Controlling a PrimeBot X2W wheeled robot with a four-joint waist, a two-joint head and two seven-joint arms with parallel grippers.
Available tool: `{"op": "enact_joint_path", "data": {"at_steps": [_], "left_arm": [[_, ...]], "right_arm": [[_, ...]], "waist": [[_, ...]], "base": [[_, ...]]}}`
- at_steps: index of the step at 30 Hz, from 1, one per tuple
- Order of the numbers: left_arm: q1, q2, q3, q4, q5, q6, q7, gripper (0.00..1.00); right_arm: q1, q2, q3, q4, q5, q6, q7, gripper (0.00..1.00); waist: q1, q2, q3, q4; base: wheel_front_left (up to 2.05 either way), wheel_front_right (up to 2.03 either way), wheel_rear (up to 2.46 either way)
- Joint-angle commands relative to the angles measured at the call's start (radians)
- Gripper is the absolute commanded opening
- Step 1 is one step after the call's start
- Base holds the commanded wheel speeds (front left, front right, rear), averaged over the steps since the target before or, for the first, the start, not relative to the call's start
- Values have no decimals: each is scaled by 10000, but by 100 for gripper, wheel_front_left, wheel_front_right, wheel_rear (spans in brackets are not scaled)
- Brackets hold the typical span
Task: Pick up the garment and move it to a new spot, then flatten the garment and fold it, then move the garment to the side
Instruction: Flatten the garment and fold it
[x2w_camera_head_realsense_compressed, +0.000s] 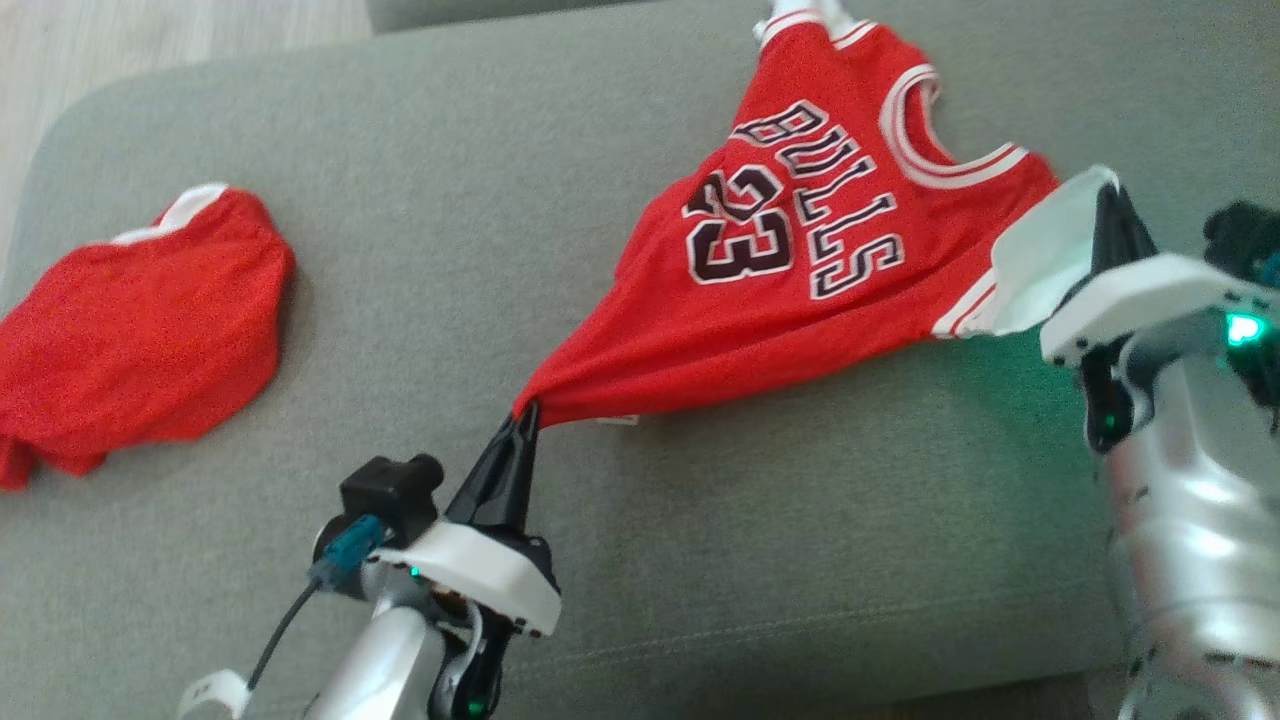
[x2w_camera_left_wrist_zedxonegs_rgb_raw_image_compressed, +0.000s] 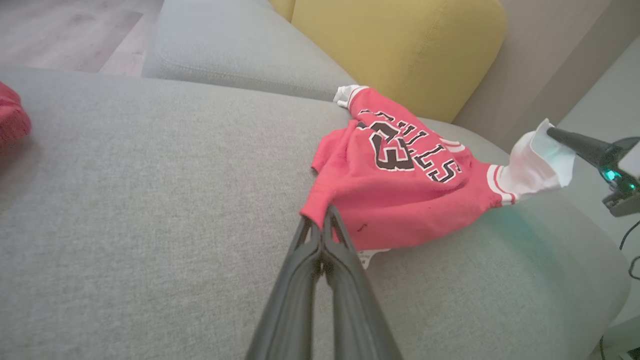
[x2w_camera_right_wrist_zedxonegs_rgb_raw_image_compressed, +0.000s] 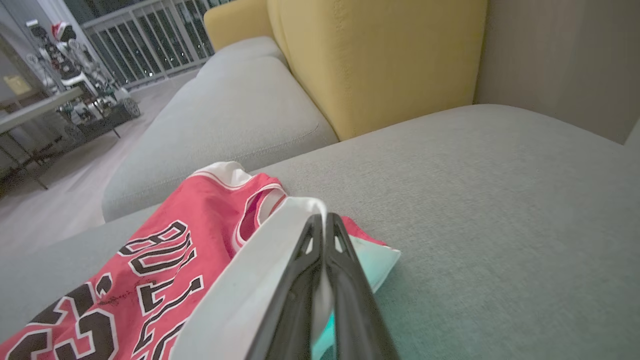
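Head view first: the red jersey (x2w_camera_head_realsense_compressed: 800, 270), BULLS and 23 across its front, lies on the grey sofa seat (x2w_camera_head_realsense_compressed: 450, 200), up toward the right; the left gripper (x2w_camera_head_realsense_compressed: 525, 418) has its dark fingers pinched together on a hem corner, and the cloth draws to a point there; over on the right, the right gripper (x2w_camera_head_realsense_compressed: 1112, 205) is at the white sleeve (x2w_camera_head_realsense_compressed: 1040, 265), which is lifted off the seat; the fabric partly hides those fingertips, so the bite itself is hard to read from here; a second red garment (x2w_camera_head_realsense_compressed: 140, 330) sits crumpled at the far left, well apart from the jersey.

Left wrist view now: the two fingers meet tight on the red hem, clamped on it; the jersey bunches just beyond them, a small white tag (x2w_camera_left_wrist_zedxonegs_rgb_raw_image_compressed: 367, 256) peeking out under the edge; the white sleeve stretches away to the right, held raised at the tip of the other arm's dark finger; a yellow cushion (x2w_camera_left_wrist_zedxonegs_rgb_raw_image_compressed: 400, 45) stands behind the jersey at the back of the seat; wooden floor (x2w_camera_left_wrist_zedxonegs_rgb_raw_image_compressed: 65, 30) shows at the top left.

Right wrist view: the fingers are closed flat on the white sleeve, the cloth draped over the left one; a green glow falls on the fabric beside them; the red front with its lettering trails to the lower left across the seat; the yellow cushion rises beyond.
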Motion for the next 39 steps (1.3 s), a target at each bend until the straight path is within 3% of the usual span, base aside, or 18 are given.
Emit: {"op": "enact_joint_path", "data": {"at_steps": [1, 8, 14, 21, 27, 33, 39], "left_arm": [[-125, 36, 431, -430, -50, 89, -124, 0], [395, 36, 1027, -1125, -32, 214, -124, 0], [616, 35, 1541, -2139, -276, 296, -124, 0], [-137, 35, 1986, -3187, 112, 15, -124, 0], [-1518, 140, 2229, -4045, 436, 209, 150, 0], [-1984, 339, 2315, -4725, 665, 727, 1360, 0], [-3102, 1048, 2302, -4757, 885, 559, 2787, 0]], "right_arm": [[184, 41, 409, -406, 372, -2, -88, 0], [1649, 41, 1660, -2220, 3018, -2, 17, 0], [2812, 41, 2223, -5039, 3955, -2, 503, 0], [2686, 41, 2201, -8102, 4098, -2, 1078, 0], [1898, 41, 2152, -10229, 3092, -2, 1998, 0], [1533, 41, 1759, -11063, 2735, -2, 2854, 0], [729, 41, 1740, -10894, 2365, -2, 3819, 0]], "waist": [[0, 0, -360, -302], [0, 0, -1154, -812], [0, 0, -1679, -1033], [0, 0, -2207, -1034], [0, 0, -2776, -1027], [0, 0, -2912, -1049], [0, 0, -2517, -1038]], "base": [[0, 0, 0], [0, 0, 0], [0, 0, 0], [0, 0, 0], [0, 0, 0], [0, 0, 0], [0, 0, 0]]}}
